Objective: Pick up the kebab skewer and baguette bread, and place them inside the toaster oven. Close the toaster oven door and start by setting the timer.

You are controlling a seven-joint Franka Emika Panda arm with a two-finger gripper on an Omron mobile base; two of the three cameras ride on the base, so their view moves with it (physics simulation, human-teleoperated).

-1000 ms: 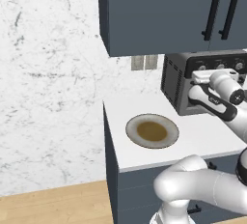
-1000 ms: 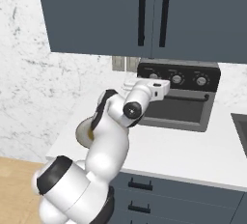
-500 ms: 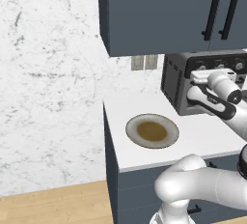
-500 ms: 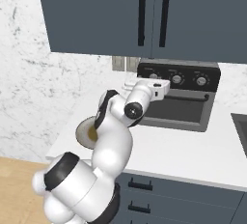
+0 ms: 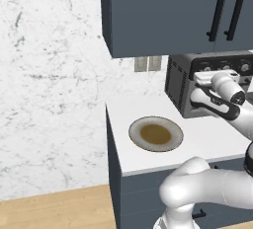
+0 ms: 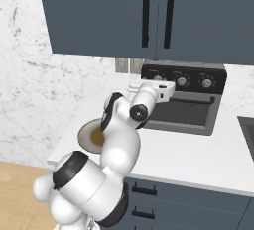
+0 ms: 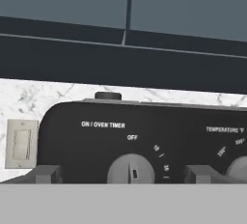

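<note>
Item: toaster oven [image 6: 183,100], on your bench [image 6: 198,159] under the cabinets, toaster oven door [image 6: 181,112] shut. Your claw [image 7: 128,174] stands released, fingertips [image 7: 46,174] either side of the ON/OVEN TIMER knob [image 7: 130,170], marker near OFF. Item: round plate [image 5: 155,133] on bench, brown centre, well apart from the claw.

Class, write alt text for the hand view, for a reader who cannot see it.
Close-up of the toaster oven control panel: the timer knob, labelled ON / OVEN TIMER, sits between the open gripper fingertips. A temperature knob shows at right, a wall switch at left, dark cabinets above.
</note>
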